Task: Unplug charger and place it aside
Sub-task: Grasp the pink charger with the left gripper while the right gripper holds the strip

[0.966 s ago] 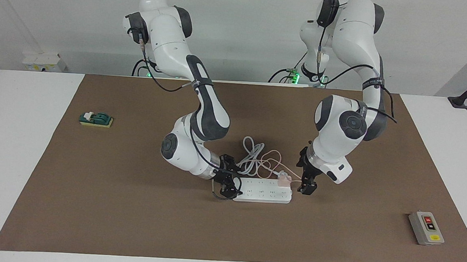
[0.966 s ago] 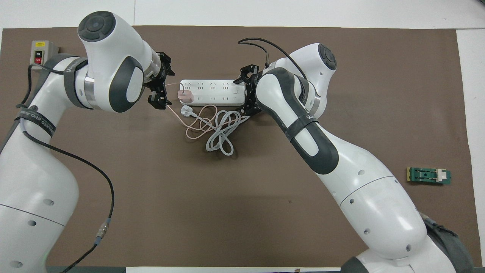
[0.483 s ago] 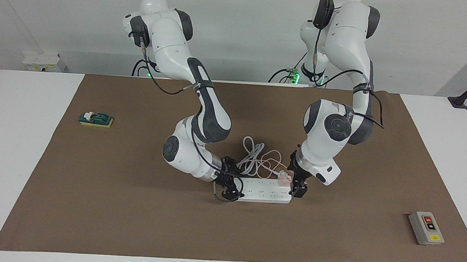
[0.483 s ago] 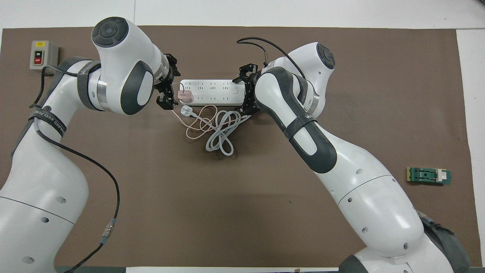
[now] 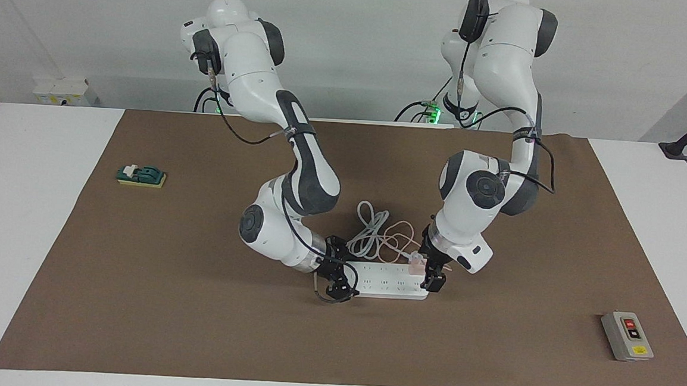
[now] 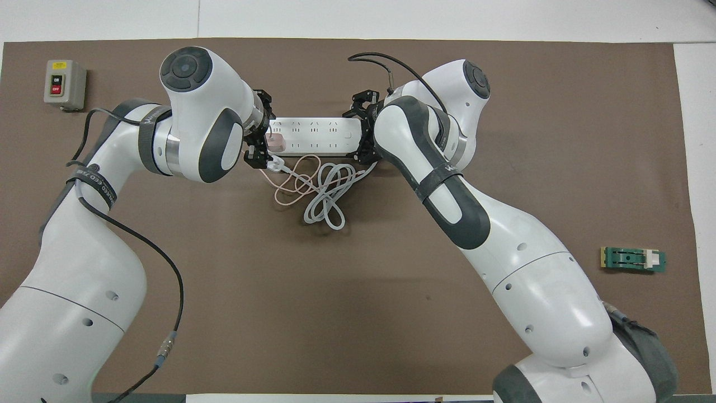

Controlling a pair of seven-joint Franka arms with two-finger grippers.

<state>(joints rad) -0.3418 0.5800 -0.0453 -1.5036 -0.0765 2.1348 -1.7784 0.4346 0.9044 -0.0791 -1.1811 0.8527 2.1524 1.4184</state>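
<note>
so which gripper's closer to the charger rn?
Left. The left gripper is right at the charger, which is plugged into the power strip; the right gripper is at the strip's end toward the right arm.

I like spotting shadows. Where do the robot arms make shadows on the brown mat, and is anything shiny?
Overhead view: a soft dark shadow on the brown mat beside the right arm's elbow. Facing view: faint shadows under both arms near the power strip; even light, no strong glare; a green light glows at the left arm's base.
</note>
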